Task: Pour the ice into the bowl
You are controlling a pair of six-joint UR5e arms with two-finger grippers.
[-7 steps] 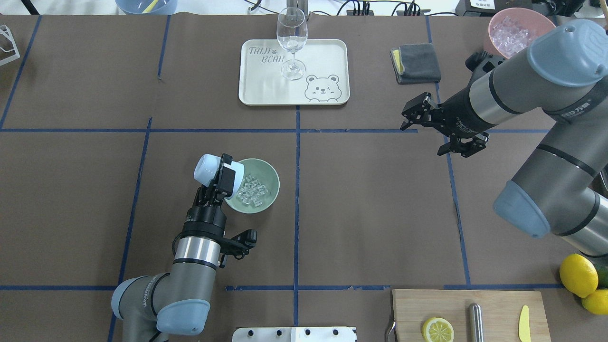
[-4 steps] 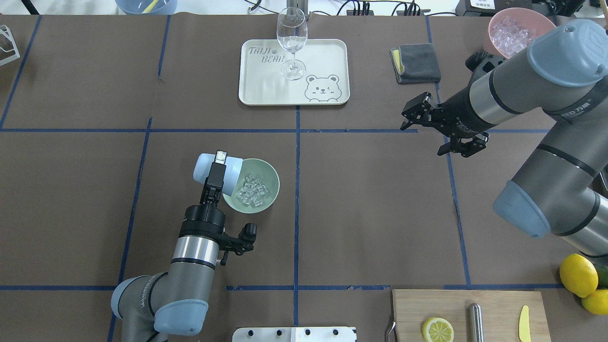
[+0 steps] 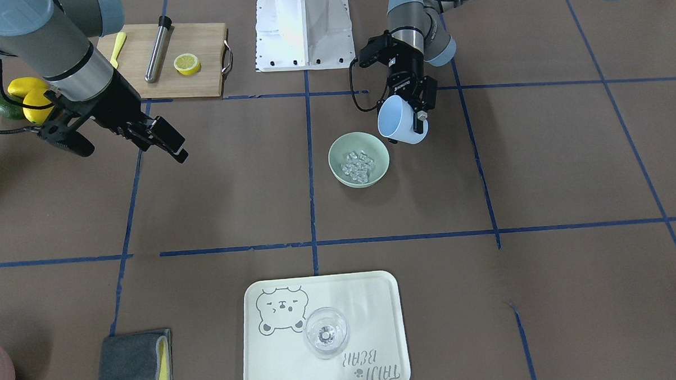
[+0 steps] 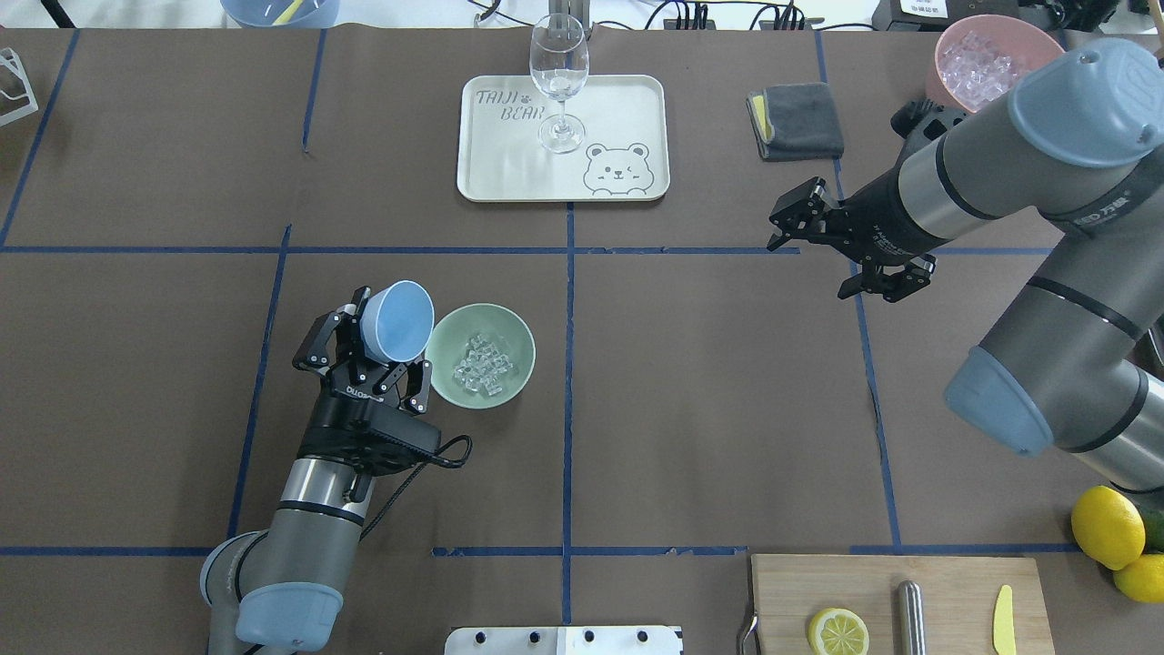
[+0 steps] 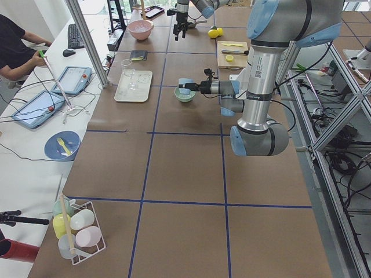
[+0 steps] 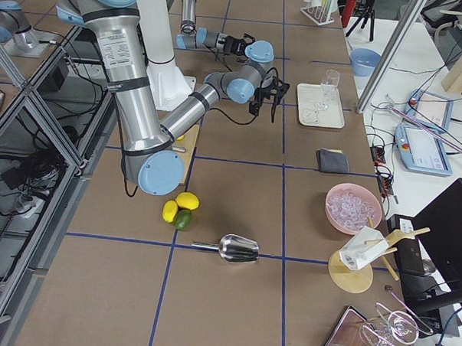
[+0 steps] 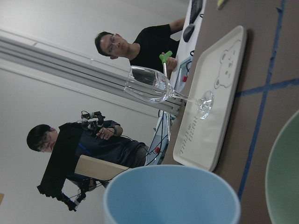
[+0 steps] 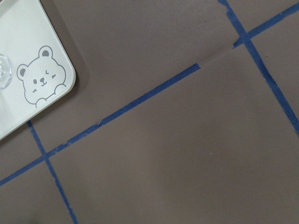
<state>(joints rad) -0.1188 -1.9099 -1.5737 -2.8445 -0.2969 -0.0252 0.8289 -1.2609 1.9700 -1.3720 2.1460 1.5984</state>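
The mint-green bowl (image 4: 522,338) stands on the table left of centre, with the clear ice (image 4: 479,364) heaped inside it. My left gripper (image 4: 371,357) is shut on a light blue cup (image 4: 395,320). It holds the cup just left of the bowl, mouth tilted up and toward the bowl, and the inside looks empty. In the front view the cup (image 3: 400,121) hangs beside the bowl (image 3: 377,147) and ice (image 3: 357,162). The left wrist view shows the cup's rim (image 7: 173,193) and the bowl's edge (image 7: 285,177). My right gripper (image 4: 796,214) is open and empty, far right of the bowl.
A cream tray (image 4: 623,109) with a wine glass (image 4: 558,73) sits at the back centre. A grey cloth (image 4: 800,120) and a pink container of ice (image 4: 987,59) are at the back right. A cutting board (image 4: 946,573) with a lemon slice (image 4: 837,630) and lemons (image 4: 1107,526) lie near right.
My left wrist has rolled back: the cup went from tipped over the bowl's rim to mouth-up and moved left off the bowl. The ice stays in the bowl. The right arm has not moved.
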